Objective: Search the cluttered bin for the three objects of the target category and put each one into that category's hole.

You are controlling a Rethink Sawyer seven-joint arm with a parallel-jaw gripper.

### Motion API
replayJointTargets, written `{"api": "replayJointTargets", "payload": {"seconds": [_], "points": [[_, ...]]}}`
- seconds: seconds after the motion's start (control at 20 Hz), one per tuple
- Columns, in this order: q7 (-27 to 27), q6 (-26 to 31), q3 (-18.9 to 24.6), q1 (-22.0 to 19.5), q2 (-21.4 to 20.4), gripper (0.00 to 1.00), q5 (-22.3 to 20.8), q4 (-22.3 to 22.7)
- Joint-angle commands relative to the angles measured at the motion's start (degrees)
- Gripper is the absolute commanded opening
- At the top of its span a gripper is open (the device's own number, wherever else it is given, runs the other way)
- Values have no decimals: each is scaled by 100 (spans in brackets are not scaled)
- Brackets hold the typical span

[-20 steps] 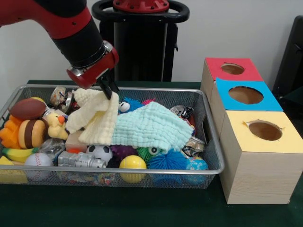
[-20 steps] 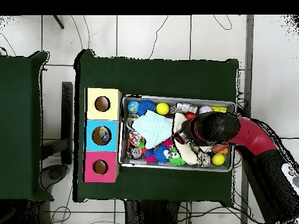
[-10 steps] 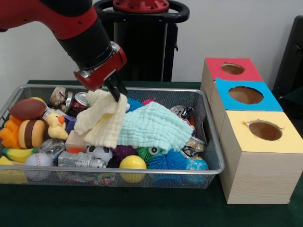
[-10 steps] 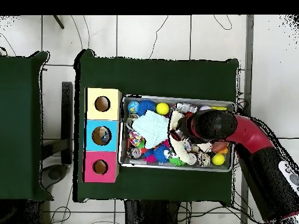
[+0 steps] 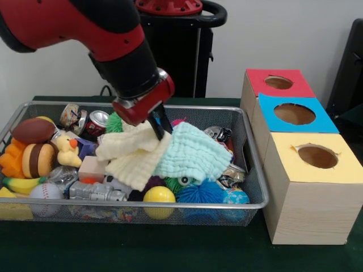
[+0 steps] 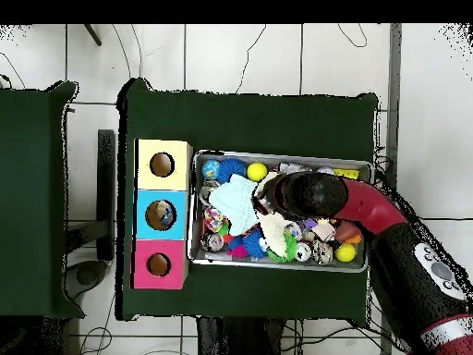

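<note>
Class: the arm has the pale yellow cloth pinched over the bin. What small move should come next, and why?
Probably keep drawing it right, low over the blue cloth. The gripper holds the yellow cloth, but its lower folds drape on the toys and overlap the blue cloth in the wire bin. Drawing it aside uncovers the toys beneath it.

The bench (image 6: 249, 120) was covered in dark green cloth. A second green-covered table (image 6: 32, 199) stood apart on one side of it in the overhead view, a strip of floor between them. The floor (image 6: 240, 55) was laid in pale square tiles with dark joints, and thin dark cables (image 6: 249, 51) trailed across it. Behind the bench, the front view showed a plain off-white wall (image 5: 283, 34), evenly lit. A dark object (image 5: 349, 68) stood at the right edge; its kind could not be determined.
</note>
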Motion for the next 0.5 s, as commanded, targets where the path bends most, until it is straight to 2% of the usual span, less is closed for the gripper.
{"api": "replayJointTargets", "payload": {"seconds": [0.05,0.2,0.5], "points": [[913,-573,-489,441,414,0,-375,0],[907,-486,-672,579,355,0,-424,-55],[884,-546,-777,644,322,0,-407,-49]]}}
